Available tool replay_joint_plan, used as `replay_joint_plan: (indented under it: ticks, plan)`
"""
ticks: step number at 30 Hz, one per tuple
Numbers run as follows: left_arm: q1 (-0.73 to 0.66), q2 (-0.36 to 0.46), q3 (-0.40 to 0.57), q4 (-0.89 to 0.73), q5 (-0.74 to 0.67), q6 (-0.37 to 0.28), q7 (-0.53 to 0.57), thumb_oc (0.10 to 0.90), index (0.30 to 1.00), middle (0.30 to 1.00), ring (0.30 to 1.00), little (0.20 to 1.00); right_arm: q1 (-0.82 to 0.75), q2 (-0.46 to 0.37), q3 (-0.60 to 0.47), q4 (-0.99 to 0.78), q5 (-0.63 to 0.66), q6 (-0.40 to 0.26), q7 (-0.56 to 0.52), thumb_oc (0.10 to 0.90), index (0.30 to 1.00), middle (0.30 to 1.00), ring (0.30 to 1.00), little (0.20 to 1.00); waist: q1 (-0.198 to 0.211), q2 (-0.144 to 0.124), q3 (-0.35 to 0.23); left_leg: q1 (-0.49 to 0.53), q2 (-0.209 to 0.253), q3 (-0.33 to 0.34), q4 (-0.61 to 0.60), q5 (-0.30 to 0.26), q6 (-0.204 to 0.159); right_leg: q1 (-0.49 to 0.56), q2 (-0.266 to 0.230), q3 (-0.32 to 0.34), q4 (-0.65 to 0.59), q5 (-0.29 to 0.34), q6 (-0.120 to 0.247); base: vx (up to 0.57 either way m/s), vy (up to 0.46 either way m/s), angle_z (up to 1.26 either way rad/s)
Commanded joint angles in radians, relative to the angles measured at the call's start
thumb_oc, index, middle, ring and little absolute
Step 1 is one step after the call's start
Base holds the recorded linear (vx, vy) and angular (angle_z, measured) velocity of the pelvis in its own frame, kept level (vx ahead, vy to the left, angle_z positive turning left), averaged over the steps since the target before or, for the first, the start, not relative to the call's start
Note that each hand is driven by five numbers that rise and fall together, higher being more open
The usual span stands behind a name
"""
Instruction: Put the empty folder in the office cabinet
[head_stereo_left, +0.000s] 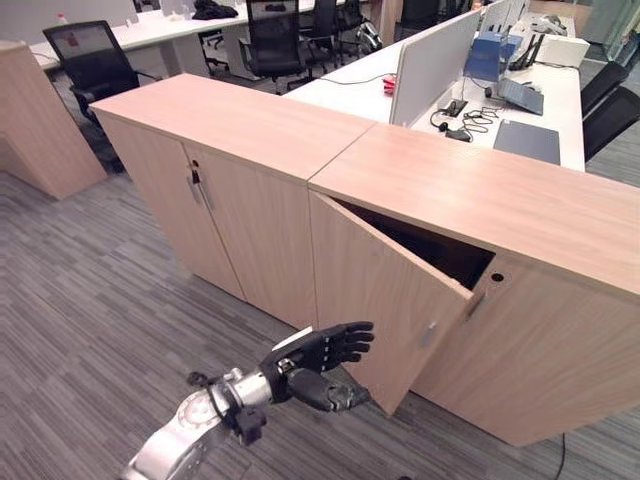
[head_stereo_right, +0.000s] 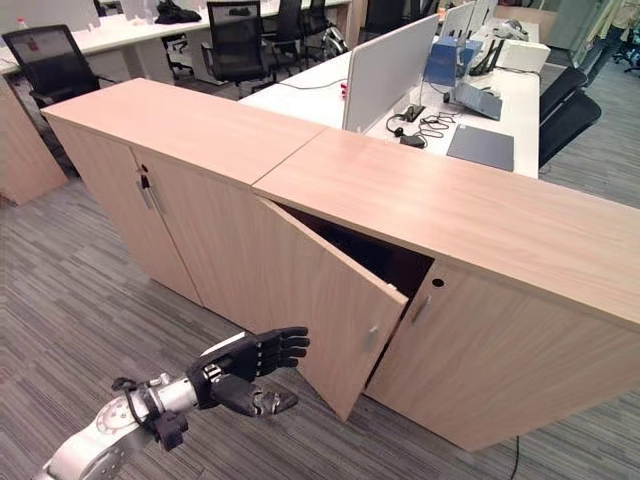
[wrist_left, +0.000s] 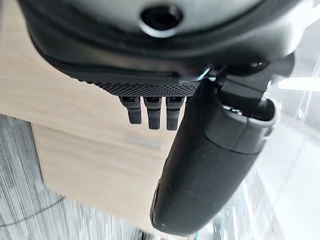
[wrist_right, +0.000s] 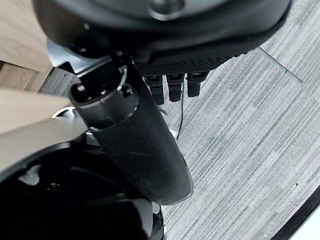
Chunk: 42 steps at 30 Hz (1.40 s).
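The light wood office cabinet (head_stereo_left: 480, 190) stands in front of me, its left door (head_stereo_left: 380, 290) swung partly out with a dark gap (head_stereo_left: 440, 250) behind it. My left hand (head_stereo_left: 318, 352) hovers low, just left of the door's outer bottom corner. Its fingers stretch toward the door and its thumb (wrist_left: 210, 165) is spread below, and it holds nothing. In the right wrist view my right hand (wrist_right: 140, 140) hangs over the grey carpet with straight fingers, also empty. A dark flat item (head_stereo_left: 527, 140), which may be a folder, lies on the white desk behind the cabinet.
A second wooden cabinet (head_stereo_left: 200, 150) with shut doors adjoins on the left. Another wooden unit (head_stereo_left: 40, 120) stands further left. Behind are a white desk (head_stereo_left: 570, 95) with a grey divider (head_stereo_left: 430, 65) and cables, and black office chairs (head_stereo_left: 95, 65). Striped grey carpet (head_stereo_left: 90, 330) lies before the cabinets.
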Motion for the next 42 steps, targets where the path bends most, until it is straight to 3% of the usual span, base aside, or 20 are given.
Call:
replay_joint_plan:
  ticks: [1, 8, 17, 21, 26, 33, 38, 40, 41, 42]
  plan:
    - [-0.071, -0.038, -0.002, -0.072, -0.131, -0.028, -0.002, 0.8, 0.9, 0.9, 0.9, 0.9, -0.096, -0.006, 0.028, 0.017, -0.033, -0.018, -0.003, 0.8, 0.9, 0.9, 0.9, 0.9, 0.017, 0.014, -0.019, 0.007, 0.002, -0.106, -0.001, -0.122, 0.002, 0.039, 0.026, -0.055, 0.007, -0.074, 0.046, 0.0, 0.0, 0.0]
    - [-0.082, -0.06, -0.097, -0.008, -0.289, -0.003, 0.057, 0.8, 0.9, 0.9, 0.9, 0.9, -0.09, -0.011, 0.082, -0.001, -0.083, -0.007, -0.033, 0.8, 0.9, 0.9, 0.9, 0.9, -0.005, 0.017, -0.026, 0.005, 0.01, -0.101, -0.001, -0.121, -0.002, 0.031, 0.04, -0.034, 0.007, -0.082, 0.039, 0.0, -0.021, -0.04]
    - [-0.027, -0.092, -0.065, 0.071, -0.31, -0.011, 0.113, 0.8, 0.9, 0.9, 0.9, 0.9, -0.077, -0.012, 0.052, -0.008, -0.036, -0.004, -0.056, 0.8, 0.9, 0.9, 0.9, 0.9, -0.02, 0.027, -0.029, 0.008, 0.032, -0.087, -0.001, -0.116, -0.015, 0.031, 0.067, -0.018, 0.007, -0.111, 0.023, 0.01, -0.054, -0.08]
    - [-0.005, -0.081, -0.024, 0.062, -0.152, -0.038, 0.094, 0.8, 0.9, 0.9, 0.9, 0.9, -0.069, -0.015, 0.047, -0.019, -0.03, -0.011, -0.056, 0.8, 0.9, 0.9, 0.9, 0.9, -0.02, 0.026, -0.027, 0.009, 0.053, -0.082, -0.001, -0.109, -0.028, 0.032, 0.084, -0.015, 0.007, -0.128, 0.012, 0.0, -0.107, -0.05]
    - [0.022, -0.152, 0.057, 0.115, 0.107, -0.109, 0.135, 0.8, 0.9, 0.9, 0.9, 0.9, -0.07, -0.027, 0.037, -0.055, 0.005, -0.015, -0.045, 0.8, 0.9, 0.9, 0.9, 0.9, -0.004, 0.003, -0.019, 0.003, 0.088, -0.088, -0.001, -0.096, -0.052, 0.036, 0.112, -0.013, 0.007, -0.156, -0.01, 0.01, -0.148, -0.02]
    - [0.044, -0.2, 0.103, 0.257, 0.076, -0.109, 0.13, 0.8, 0.9, 0.9, 0.9, 0.9, -0.085, -0.06, 0.035, -0.084, 0.019, -0.017, -0.04, 0.8, 0.9, 0.9, 0.9, 0.9, -0.003, -0.026, 0.009, 0.004, 0.155, -0.085, 0.017, -0.059, -0.088, 0.041, 0.18, 0.009, 0.007, -0.192, -0.054, 0.0, -0.192, -0.02]
    - [0.056, -0.173, 0.116, 0.358, 0.051, -0.114, 0.099, 0.8, 0.9, 0.9, 0.9, 0.9, -0.107, -0.096, 0.044, -0.073, 0.012, -0.018, -0.04, 0.8, 0.9, 0.9, 0.9, 0.9, 0.011, -0.047, 0.053, -0.066, 0.197, -0.113, 0.256, -0.138, -0.078, 0.064, 0.216, 0.05, 0.007, -0.211, -0.093, -0.02, -0.17, -0.08]
    - [0.052, -0.171, 0.116, 0.389, 0.069, -0.122, 0.104, 0.8, 0.9, 0.9, 0.9, 0.9, -0.118, -0.106, 0.045, -0.072, 0.01, -0.017, -0.042, 0.8, 0.9, 0.9, 0.9, 0.9, 0.02, -0.046, 0.062, -0.083, 0.189, -0.143, 0.287, -0.133, -0.069, 0.065, 0.218, 0.06, 0.007, -0.212, -0.097, -0.04, -0.053, -0.39]
    - [0.028, -0.154, 0.104, 0.436, 0.146, -0.143, 0.116, 0.8, 0.9, 0.9, 0.9, 0.9, -0.132, -0.121, 0.037, -0.076, 0.01, -0.016, -0.044, 0.8, 0.9, 0.9, 0.9, 0.9, 0.033, -0.043, 0.079, -0.158, 0.136, -0.215, 0.338, -0.137, -0.052, 0.063, 0.213, 0.06, 0.007, -0.213, -0.097, -0.08, -0.035, -0.41]
    - [0.021, -0.142, 0.1, 0.465, 0.2, -0.15, 0.122, 0.8, 0.9, 0.9, 0.9, 0.9, -0.139, -0.128, 0.034, -0.077, 0.008, -0.015, -0.045, 0.8, 0.9, 0.9, 0.9, 0.9, 0.038, -0.043, 0.084, -0.195, 0.1, -0.238, 0.335, -0.142, -0.044, 0.063, 0.208, 0.06, 0.007, -0.21, -0.094, -0.07, -0.006, -0.09]
